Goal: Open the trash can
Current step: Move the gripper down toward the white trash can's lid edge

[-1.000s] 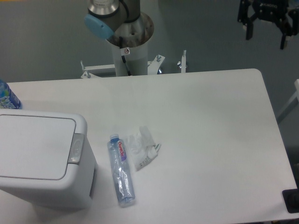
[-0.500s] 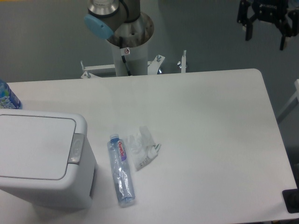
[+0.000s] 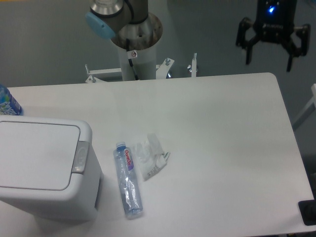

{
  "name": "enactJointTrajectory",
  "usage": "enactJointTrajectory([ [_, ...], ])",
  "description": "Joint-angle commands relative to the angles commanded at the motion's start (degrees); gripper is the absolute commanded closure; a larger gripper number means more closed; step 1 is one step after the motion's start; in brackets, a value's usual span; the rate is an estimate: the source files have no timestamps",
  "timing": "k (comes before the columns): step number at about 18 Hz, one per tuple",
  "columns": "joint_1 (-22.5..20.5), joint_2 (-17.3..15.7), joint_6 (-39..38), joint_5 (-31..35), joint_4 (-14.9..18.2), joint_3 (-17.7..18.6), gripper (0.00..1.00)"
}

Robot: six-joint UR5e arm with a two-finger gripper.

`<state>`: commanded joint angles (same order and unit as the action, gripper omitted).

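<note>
The trash can point(image 3: 42, 165) is a big white boxy bin at the table's left front. Its flat lid lies shut, and a grey push-button tab point(image 3: 80, 157) sits on its right rim. My gripper point(image 3: 268, 60) hangs open at the top right, above and behind the table's far right corner. Its black fingers point(image 3: 248, 54) point downward with nothing between them. It is far from the bin, across the whole table.
A clear plastic bottle point(image 3: 128, 180) lies beside the bin on the white table point(image 3: 222, 148). A crumpled clear wrapper point(image 3: 151, 155) lies right of it. A blue-labelled bottle point(image 3: 7, 102) peeks in at the left edge. The arm's base column point(image 3: 136, 47) stands behind the table.
The gripper has moved down and slightly left from the top right corner, now fully in view with a blue light lit. The bin and the bottles have stayed put.
</note>
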<state>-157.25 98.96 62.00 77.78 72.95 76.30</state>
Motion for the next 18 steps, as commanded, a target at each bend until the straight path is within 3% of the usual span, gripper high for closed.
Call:
enactJointTrajectory([
  [4,5.5,1.7,-16.2,-0.1,-1.4,-2.0,0.0],
  [8,10.3,2.3,-22.9,0.2,-2.7,-1.4,0.0],
  [11,13.3,3.0,-36.2,-0.7,-2.8,-1.3,0.0],
  [14,16.0,4.8,-47.4,-8.3,-3.9,-1.3,0.0],
  [18,18.4,6.6,-53.9,-13.6,-9.1,1.0,0.0],
])
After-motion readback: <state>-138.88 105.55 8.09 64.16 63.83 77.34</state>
